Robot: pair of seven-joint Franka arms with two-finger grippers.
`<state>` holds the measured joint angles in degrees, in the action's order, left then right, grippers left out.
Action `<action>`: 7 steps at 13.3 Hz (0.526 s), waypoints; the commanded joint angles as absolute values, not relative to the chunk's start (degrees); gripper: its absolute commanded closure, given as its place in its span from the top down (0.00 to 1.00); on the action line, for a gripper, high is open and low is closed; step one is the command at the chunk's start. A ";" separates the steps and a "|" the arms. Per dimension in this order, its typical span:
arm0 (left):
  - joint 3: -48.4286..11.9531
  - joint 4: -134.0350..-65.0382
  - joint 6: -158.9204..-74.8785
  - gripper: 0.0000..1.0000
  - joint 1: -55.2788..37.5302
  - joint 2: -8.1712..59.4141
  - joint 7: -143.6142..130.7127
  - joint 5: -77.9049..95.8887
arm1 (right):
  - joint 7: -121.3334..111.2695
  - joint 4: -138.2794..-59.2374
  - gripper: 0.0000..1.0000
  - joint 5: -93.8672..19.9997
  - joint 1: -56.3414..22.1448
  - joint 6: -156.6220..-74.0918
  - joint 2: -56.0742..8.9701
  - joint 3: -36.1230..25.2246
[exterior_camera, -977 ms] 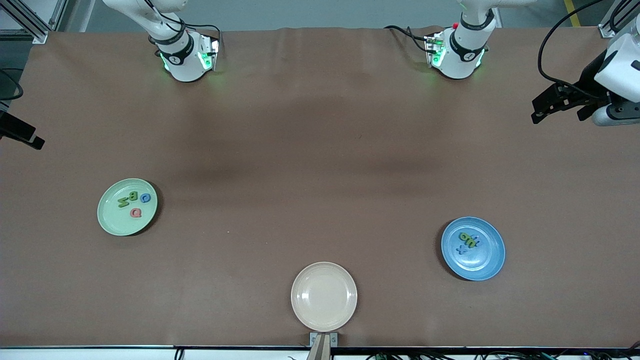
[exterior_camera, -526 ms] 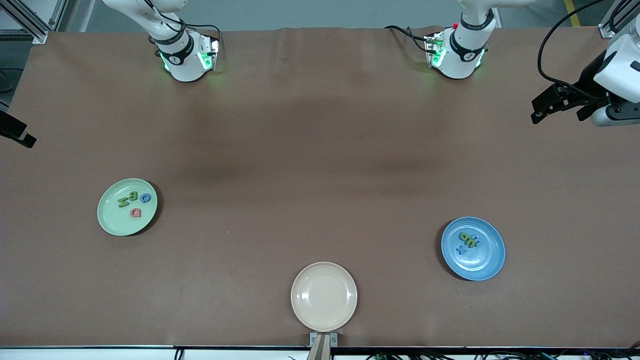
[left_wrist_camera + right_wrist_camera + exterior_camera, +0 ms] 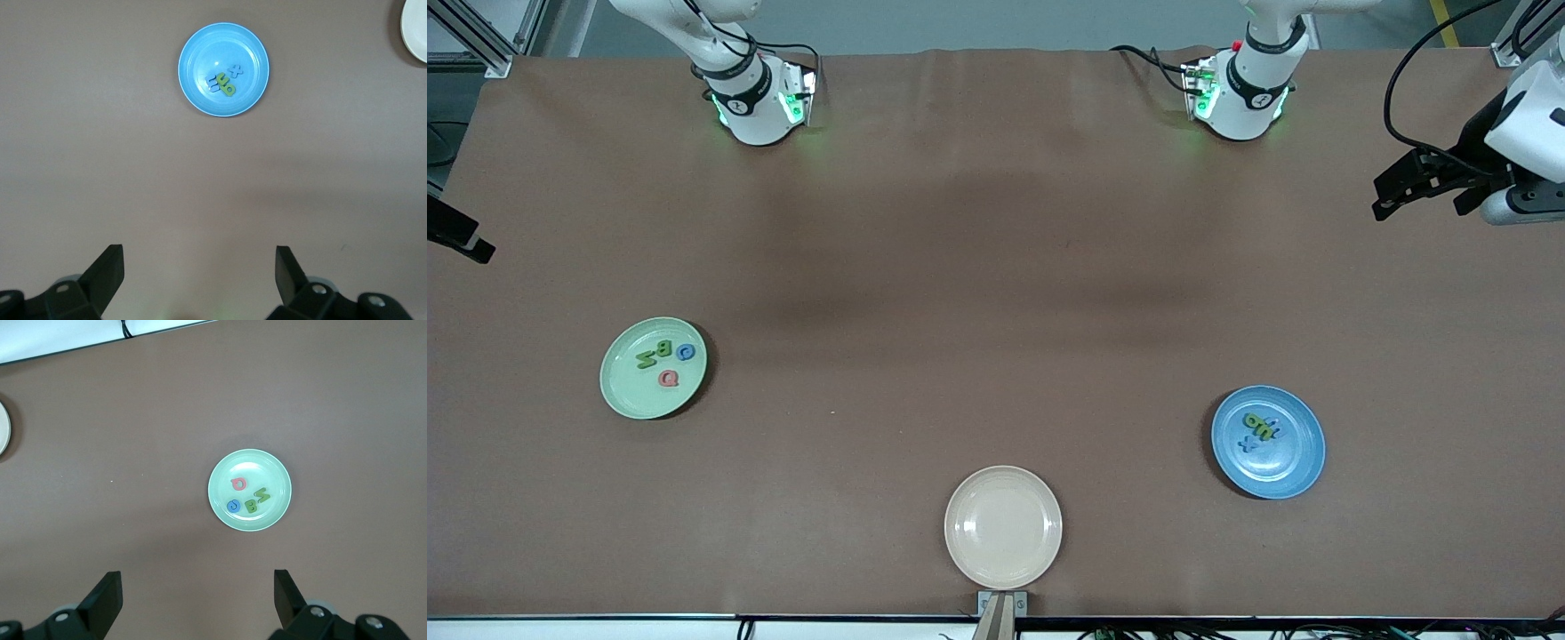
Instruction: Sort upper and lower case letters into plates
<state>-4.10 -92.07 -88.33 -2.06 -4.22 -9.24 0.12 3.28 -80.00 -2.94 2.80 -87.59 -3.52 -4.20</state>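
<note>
You're seeing both arms waiting: the left claw point(image 3: 197, 270) and right claw point(image 3: 197, 593) are hanging spread wide over bare counter point(image 3: 996, 267). The mint green plate point(image 3: 624, 400) is holding four letters toward the right arm's end, the blue plate point(image 3: 1294, 471) several toward the left arm's.

Right gripper point(image 3: 463, 238) mostly cut off at frame edge; blue plate point(image 3: 1268, 442) letters too small to read.

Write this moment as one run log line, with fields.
green plate: four letters in | blue plate: letters in | beige plate: no letters | left gripper: open, over table | right gripper: open, over table
</note>
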 commanded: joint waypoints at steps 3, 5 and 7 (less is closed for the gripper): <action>-4.22 -91.14 -88.24 1.00 -1.76 -4.13 -8.79 -0.88 | 3.96 -78.84 1.00 -2.64 2.81 -86.75 -4.04 -3.87; -4.22 -91.14 -88.24 1.00 -1.67 -4.13 -8.70 -0.97 | 3.96 -78.84 1.00 -2.64 2.81 -86.75 -4.04 -3.87; -4.22 -91.14 -88.24 1.00 -1.50 -4.13 -8.61 -0.97 | 3.96 -78.84 1.00 -2.64 2.81 -86.75 -4.04 -3.87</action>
<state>-4.09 -91.92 -88.33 -1.89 -4.22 -9.21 0.11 3.28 -80.00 -2.94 2.79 -87.57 -3.52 -4.19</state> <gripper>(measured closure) 0.000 0.000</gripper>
